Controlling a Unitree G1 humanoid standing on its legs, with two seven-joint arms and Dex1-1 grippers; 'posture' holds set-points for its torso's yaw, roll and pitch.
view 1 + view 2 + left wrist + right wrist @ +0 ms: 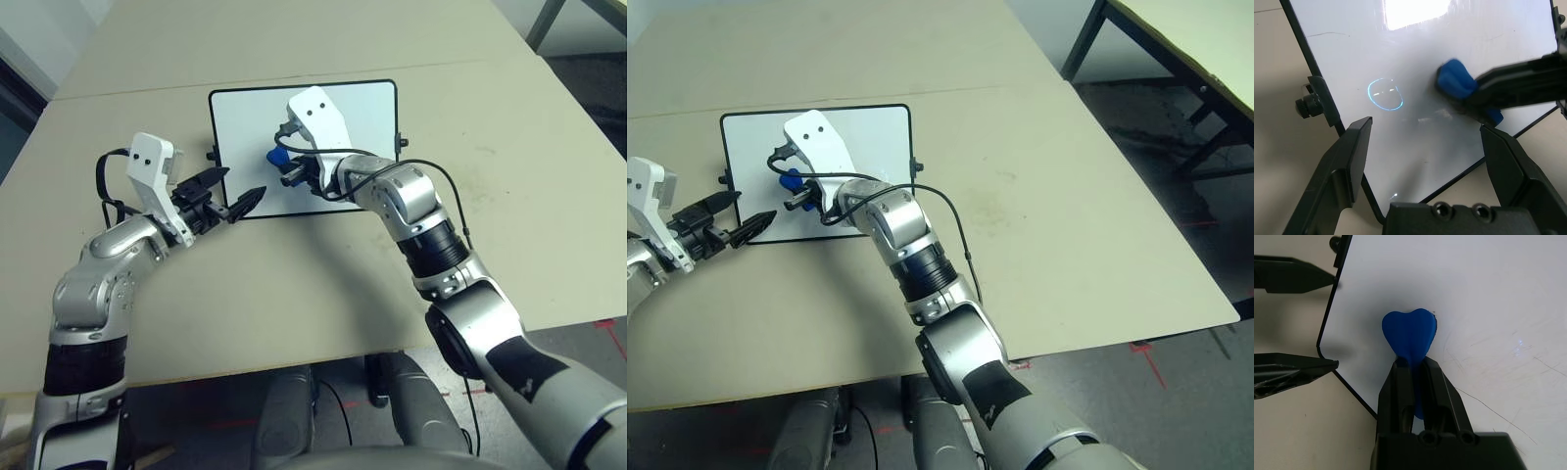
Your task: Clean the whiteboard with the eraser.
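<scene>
The counter lies beneath everything. On it sits the whiteboard, faint scribbles on its face. My left gripper is spread open at the whiteboard's left edge (gripping nothing, I should say). My right gripper, over the whiteboard, is clenched around the blue eraser, which is on the whiteboard's left half.
</scene>
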